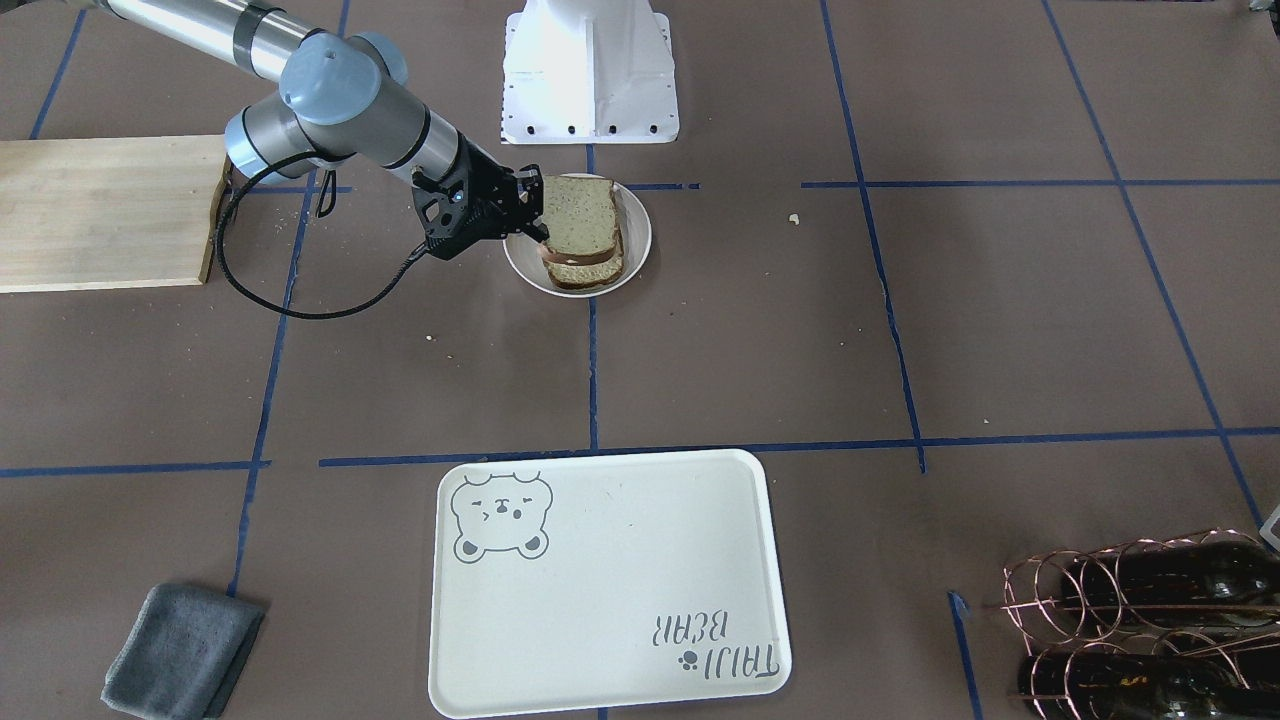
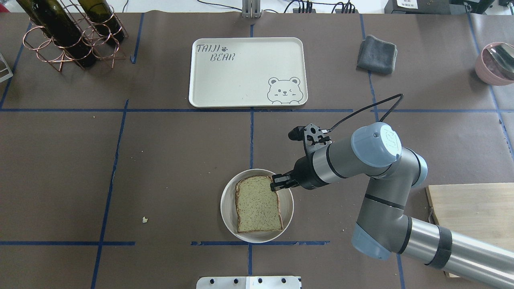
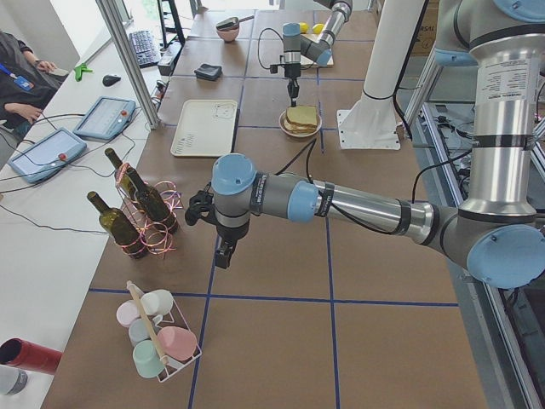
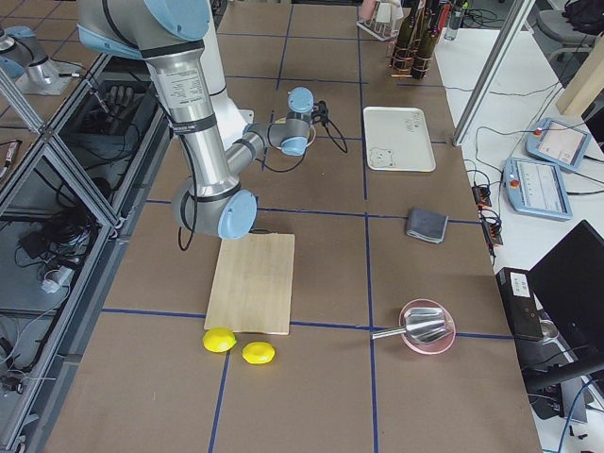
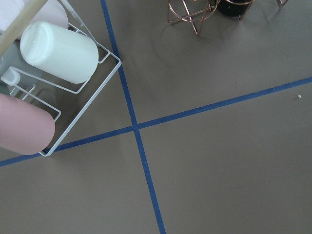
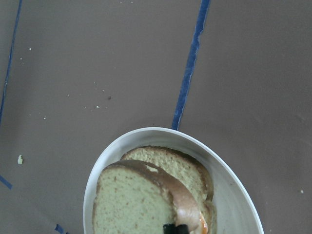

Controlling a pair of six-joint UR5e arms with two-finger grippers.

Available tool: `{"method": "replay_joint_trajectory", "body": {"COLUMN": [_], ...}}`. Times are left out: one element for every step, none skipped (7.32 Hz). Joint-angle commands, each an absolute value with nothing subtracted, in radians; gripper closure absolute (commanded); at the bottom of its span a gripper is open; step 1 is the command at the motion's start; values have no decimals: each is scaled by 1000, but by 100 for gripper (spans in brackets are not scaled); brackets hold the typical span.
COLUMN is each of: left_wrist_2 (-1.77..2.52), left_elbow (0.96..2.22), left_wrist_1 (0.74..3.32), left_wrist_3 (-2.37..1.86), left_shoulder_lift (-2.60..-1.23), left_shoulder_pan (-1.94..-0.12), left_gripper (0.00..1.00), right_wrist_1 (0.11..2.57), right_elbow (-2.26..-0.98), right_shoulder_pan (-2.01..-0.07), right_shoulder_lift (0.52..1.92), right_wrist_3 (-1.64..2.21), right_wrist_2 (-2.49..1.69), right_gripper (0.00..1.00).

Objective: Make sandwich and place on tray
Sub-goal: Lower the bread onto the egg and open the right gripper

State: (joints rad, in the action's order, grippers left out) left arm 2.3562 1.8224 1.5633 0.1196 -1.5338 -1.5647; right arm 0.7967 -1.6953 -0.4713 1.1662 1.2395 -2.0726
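Note:
The sandwich (image 1: 585, 240) lies on a small round white plate (image 1: 641, 240) near the robot's base. Its top speckled slice (image 2: 257, 204) covers the stack. The white egg with orange yolk (image 6: 197, 220) peeks out between the slices. My right gripper (image 2: 275, 185) is shut on the edge of the top slice (image 6: 131, 204), which sits tilted in the front-facing view. The bear tray (image 2: 241, 76) lies apart on the far side of the table. My left gripper (image 3: 222, 254) hangs far off beside the wine rack; I cannot tell whether it is open or shut.
A wooden cutting board (image 2: 474, 216) lies to the robot's right, a grey cloth (image 2: 377, 54) and a pink bowl (image 2: 496, 62) beyond it. A copper wine rack with bottles (image 2: 68, 36) stands far left. A wire cup rack (image 5: 53, 73) lies under my left wrist. Two lemons (image 4: 238, 345) lie past the board.

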Motion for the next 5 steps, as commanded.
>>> {"method": "replay_joint_trajectory", "body": {"left_wrist_2": [2356, 2356, 2356, 2356, 2356], "left_elbow": [1822, 1824, 1824, 1822, 1824], "left_wrist_1": [1565, 1565, 1563, 1563, 1560], "left_wrist_3": [120, 120, 120, 120, 120], "left_shoulder_lift": [-1534, -1534, -1534, -1534, -1534], "left_shoulder_pan": [-1565, -1565, -1565, -1565, -1565], "left_gripper": [0, 0, 0, 0, 0], "right_wrist_1": [801, 801, 801, 807, 865], "right_elbow": [-1693, -1695, -1695, -1698, -1709], "right_shoulder_pan": [-471, -472, -474, -498, -550], "right_shoulder_lift": [1163, 1163, 1164, 1164, 1169], "right_wrist_3": [1239, 1241, 1241, 1241, 1239], "right_wrist_2": [-2068, -2066, -2065, -2074, -2083], "right_gripper": [40, 0, 0, 0, 0]}}
